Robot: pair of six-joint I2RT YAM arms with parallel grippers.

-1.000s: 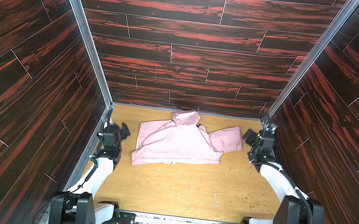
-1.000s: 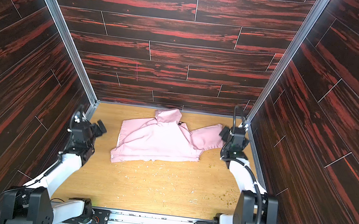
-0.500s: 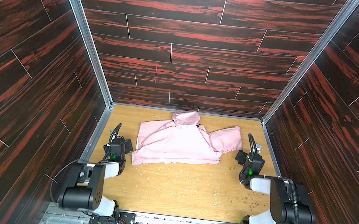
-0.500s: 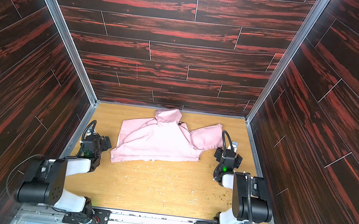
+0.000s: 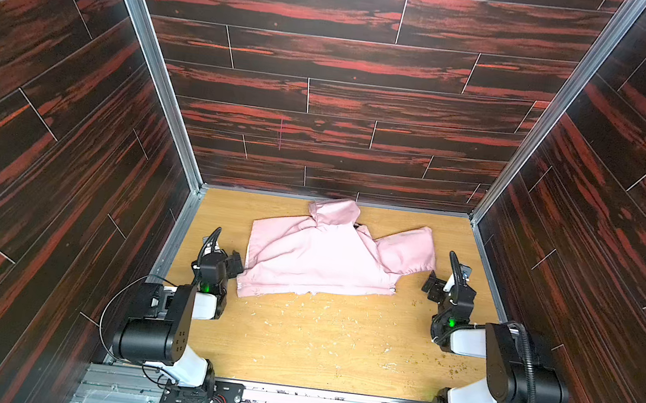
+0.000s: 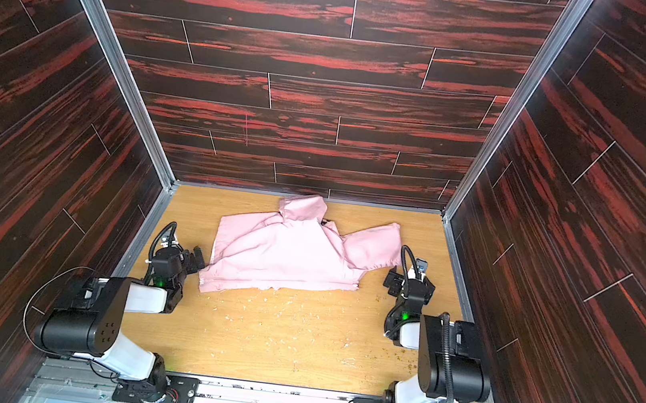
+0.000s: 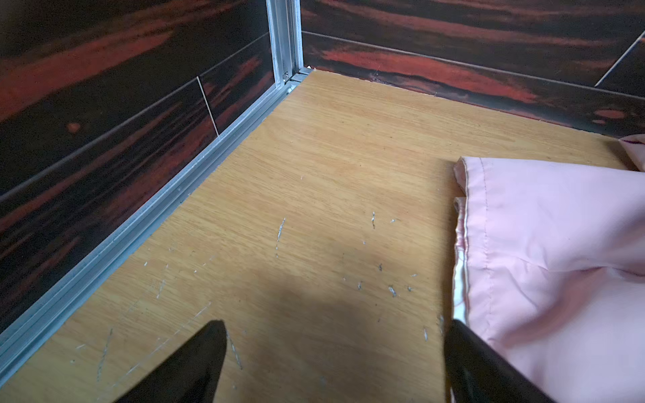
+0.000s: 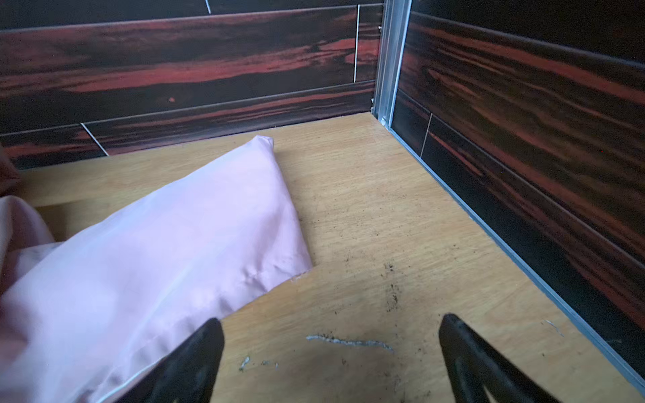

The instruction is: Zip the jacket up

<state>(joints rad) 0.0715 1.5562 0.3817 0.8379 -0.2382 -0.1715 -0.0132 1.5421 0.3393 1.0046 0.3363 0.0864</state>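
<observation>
While both grippers gape empty, zipping looks unstarted.
The small light pink hooded fabric jacket (image 5: pixel 318 256) lies between the left gripper (image 5: pixel 235 263) and right gripper (image 5: pixel 431 285); all the zipping remains.

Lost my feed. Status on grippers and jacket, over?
Left gripper open, empty. Right gripper open, empty. Jacket rumpled on table, between grippers. Nothing in the way.

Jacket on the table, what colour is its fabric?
The jacket is plain light pink with no print showing, seen best in a top view.
</observation>
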